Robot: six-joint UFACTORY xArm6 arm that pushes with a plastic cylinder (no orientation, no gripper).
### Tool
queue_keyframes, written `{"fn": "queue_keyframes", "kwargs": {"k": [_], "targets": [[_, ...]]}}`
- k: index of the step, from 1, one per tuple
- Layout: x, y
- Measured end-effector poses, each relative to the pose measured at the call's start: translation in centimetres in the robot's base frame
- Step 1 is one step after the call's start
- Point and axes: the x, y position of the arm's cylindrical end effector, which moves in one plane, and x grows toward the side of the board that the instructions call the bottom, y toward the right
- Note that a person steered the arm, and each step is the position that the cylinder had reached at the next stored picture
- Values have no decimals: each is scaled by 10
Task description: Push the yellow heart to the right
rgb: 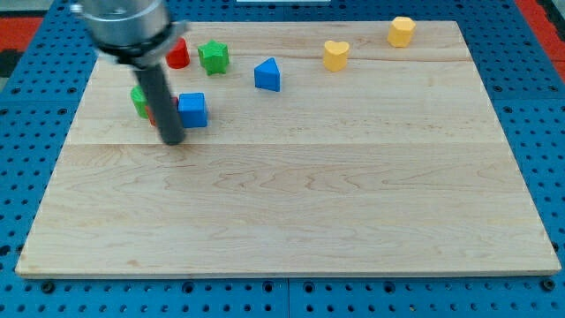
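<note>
The yellow heart [335, 55] lies on the wooden board [291, 194] near the view's top, right of centre. My tip [173, 140] rests on the board at the view's left, far left of the heart and lower. It stands just left of and below the blue cube [192, 109]. The rod hides part of a green block [139, 100] and a small red block behind it.
A yellow hexagonal block [402, 31] sits at the top right, right of the heart. A blue triangle [267, 74], a green star [213, 56] and a red block [179, 54] lie left of the heart along the top.
</note>
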Motion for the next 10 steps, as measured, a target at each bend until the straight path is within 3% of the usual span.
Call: {"fn": "queue_keyframes", "kwargs": {"k": [1, 2, 3, 4, 7, 10], "targets": [[12, 31], [-26, 103], [-72, 114], [-91, 115], [-97, 151], [-165, 136]]}}
